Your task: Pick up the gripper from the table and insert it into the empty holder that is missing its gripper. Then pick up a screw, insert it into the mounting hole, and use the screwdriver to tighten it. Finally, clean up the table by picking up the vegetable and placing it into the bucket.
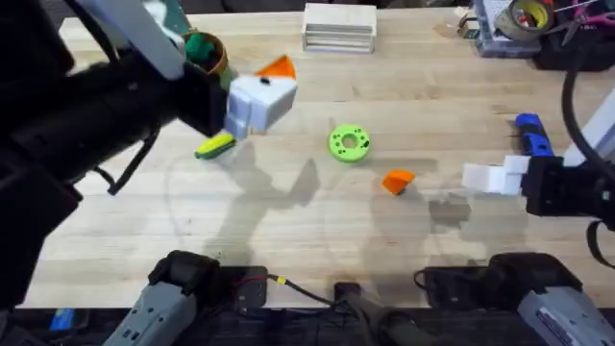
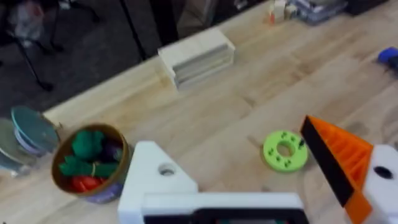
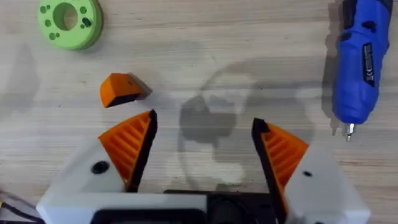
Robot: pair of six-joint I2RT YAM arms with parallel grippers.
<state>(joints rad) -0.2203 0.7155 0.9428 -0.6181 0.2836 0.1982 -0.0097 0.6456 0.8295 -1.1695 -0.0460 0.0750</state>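
Observation:
The orange gripper [image 1: 398, 181] [image 3: 121, 89] lies loose on the table right of centre. My right gripper [image 1: 490, 178] [image 3: 205, 149] is low beside it, open and empty, with orange pads [image 3: 130, 143] on both fingers. The blue screwdriver [image 1: 531, 135] [image 3: 359, 62] lies just beyond it. My left gripper [image 1: 258, 104] [image 2: 249, 180] hovers open at the upper left. One of its fingers is the bare white holder [image 2: 158, 177]; the other carries an orange pad [image 2: 339, 155]. The yellow-green vegetable [image 1: 214, 146] lies beneath it, near the bucket [image 1: 205, 53] [image 2: 90, 163].
A green ring-shaped disc [image 1: 349, 142] [image 2: 285, 150] [image 3: 69, 20] sits mid-table. The bucket holds green and red toys. A pale stacked box [image 1: 338, 27] [image 2: 198, 55] stands at the far edge, and a tape roll [image 1: 528, 14] with clutter sits at the far right.

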